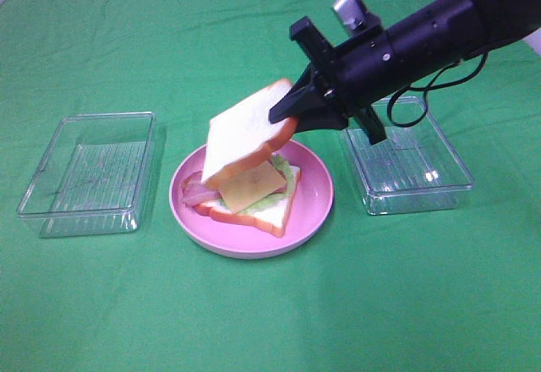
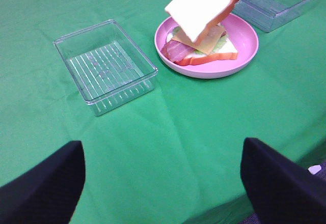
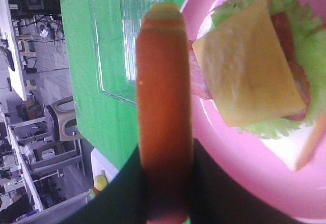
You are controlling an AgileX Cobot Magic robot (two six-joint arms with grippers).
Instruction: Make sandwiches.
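Gripped at its crust edge by the right gripper (image 1: 292,112), whose fingers are closed on it, the top bread slice (image 1: 248,135) hangs tilted above the round pink plate (image 1: 314,201). On that plate lies the bottom bread slice (image 1: 264,214), carrying the bacon strips (image 1: 196,191), the ruffled lettuce leaf (image 1: 286,172) and the yellow cheese square (image 1: 249,187) on top. The left gripper (image 2: 162,183) shows only as two dark fingers set wide apart at the edge of its wrist view, holding nothing. No brand, label or writing can be read on any item. A green cloth covers the surface (image 1: 270,313), with soft creases running through it. One clear ribbed tray (image 1: 91,172) stands left of the plate, another clear tray (image 1: 409,162) to its right, partly under the right arm. Past the surface edge, the right wrist view shows a cluttered room with chairs and desks.
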